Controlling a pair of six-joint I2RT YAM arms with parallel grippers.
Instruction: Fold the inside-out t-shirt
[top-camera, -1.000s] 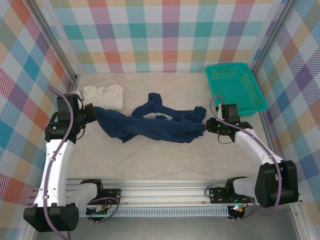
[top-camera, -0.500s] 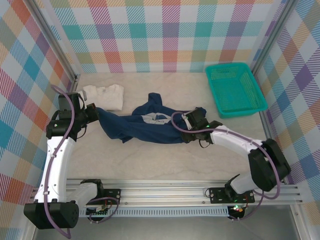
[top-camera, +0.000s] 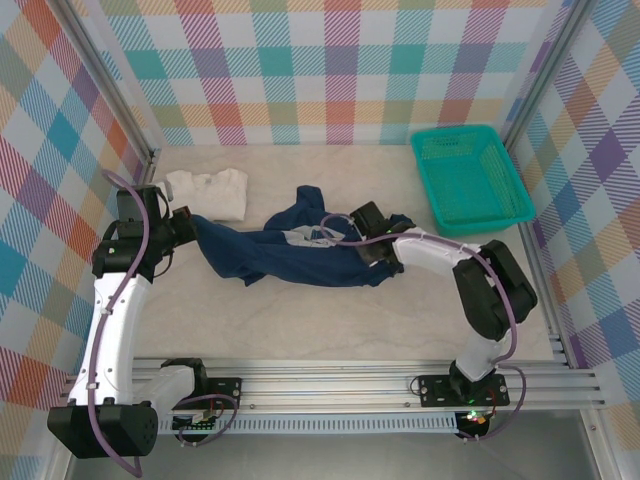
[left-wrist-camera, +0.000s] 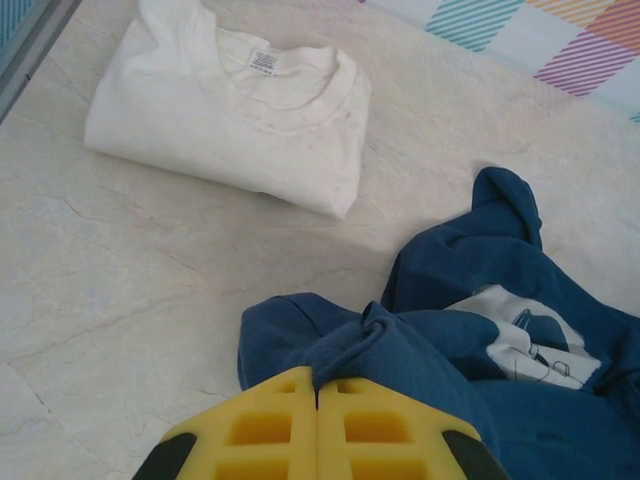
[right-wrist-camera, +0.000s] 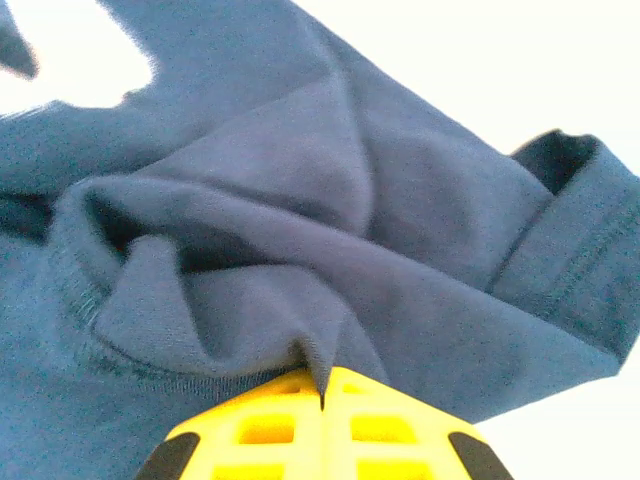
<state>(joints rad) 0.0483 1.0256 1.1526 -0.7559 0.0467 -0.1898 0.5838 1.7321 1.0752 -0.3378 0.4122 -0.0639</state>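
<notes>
The inside-out t-shirt (top-camera: 290, 255) is dark navy cloth, bunched in a long heap across the middle of the table, with a pale patch showing near its centre. My left gripper (top-camera: 188, 222) is shut on a fold at the shirt's left end; in the left wrist view the yellow fingers (left-wrist-camera: 318, 385) pinch the navy cloth (left-wrist-camera: 420, 350). My right gripper (top-camera: 362, 240) sits over the shirt's right part, shut on a ridge of cloth. In the right wrist view its gripper (right-wrist-camera: 321, 400) holds that fold (right-wrist-camera: 300, 300).
A folded white shirt (top-camera: 208, 190) lies at the back left, close behind the left gripper, and shows as the white shirt (left-wrist-camera: 230, 110) in the left wrist view. A teal basket (top-camera: 468, 178) stands at the back right. Checked walls enclose the table.
The right arm swung left from the shirt's right end to over its middle-right, opened on the way, then shut on a fold. The left gripper barely moved.
</notes>
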